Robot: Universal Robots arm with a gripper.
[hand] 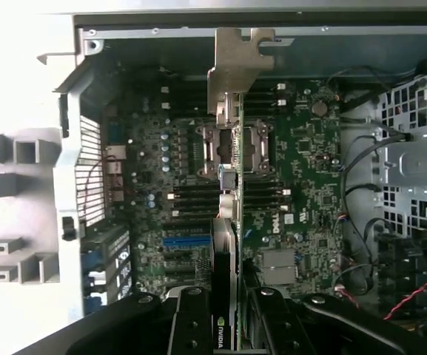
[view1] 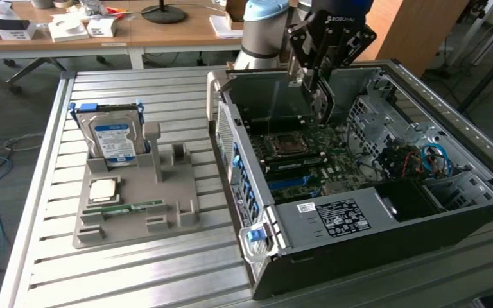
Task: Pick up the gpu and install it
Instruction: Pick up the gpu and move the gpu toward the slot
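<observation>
My gripper (view1: 317, 82) hangs over the open computer case (view1: 358, 221), shut on the gpu (view1: 323, 106). The gpu is a thin card held on edge, pointing down toward the motherboard (view1: 302, 154) without touching it. In the wrist view the gpu (hand: 230, 192) runs edge-on away from my gripper (hand: 232, 322). Its silver bracket (hand: 239, 66) is at the far end, near the case's back wall. A dark finger (hand: 191, 322) presses on each side of the card. A blue expansion slot (hand: 187, 240) lies on the board just beside the card's line.
A grey holder tray (view1: 135, 221) sits on the slatted metal table at the exterior view's left. It carries a hard drive (view1: 113, 138), a processor chip (view1: 103, 188) and a RAM stick (view1: 126, 208). Cables and drive cages (view1: 426, 160) crowd the case's right side.
</observation>
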